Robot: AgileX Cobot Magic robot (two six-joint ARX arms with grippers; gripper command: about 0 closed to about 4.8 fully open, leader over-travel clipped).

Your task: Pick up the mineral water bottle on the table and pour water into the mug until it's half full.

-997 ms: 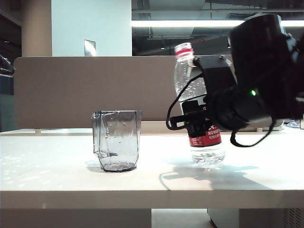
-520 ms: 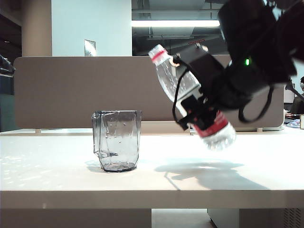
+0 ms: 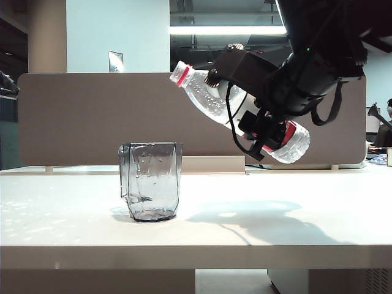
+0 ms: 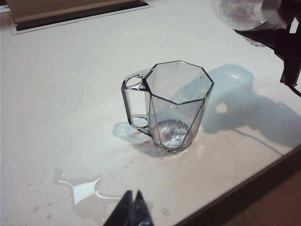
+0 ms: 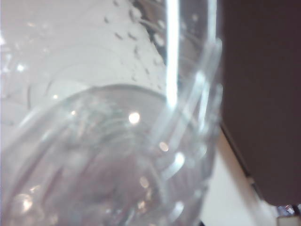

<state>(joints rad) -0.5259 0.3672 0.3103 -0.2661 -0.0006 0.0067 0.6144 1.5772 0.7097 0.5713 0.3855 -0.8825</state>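
The mineral water bottle (image 3: 208, 101) hangs tilted above the table (image 3: 306, 226), its red-ringed neck pointing left and up and its base lower on the right. My right gripper (image 3: 256, 125) is shut on the bottle's labelled middle. The bottle's neck is up and to the right of the smoky-grey mug (image 3: 152, 180), which stands upright. In the right wrist view the bottle (image 5: 108, 141) fills the frame and hides the fingers. The left wrist view shows the mug (image 4: 176, 106), the bottle's base (image 4: 237, 12), and my left gripper (image 4: 133, 209) shut and empty, near the table's front edge.
A small puddle of spilled water (image 4: 84, 188) lies on the table between my left gripper and the mug. A beige partition (image 3: 73, 116) runs behind the table. A dark slot (image 4: 70, 14) crosses the tabletop beyond the mug.
My right gripper has lifted the bottle off the table and tipped it from upright to a slant, the neck swinging left towards the mug. The mug has not moved.
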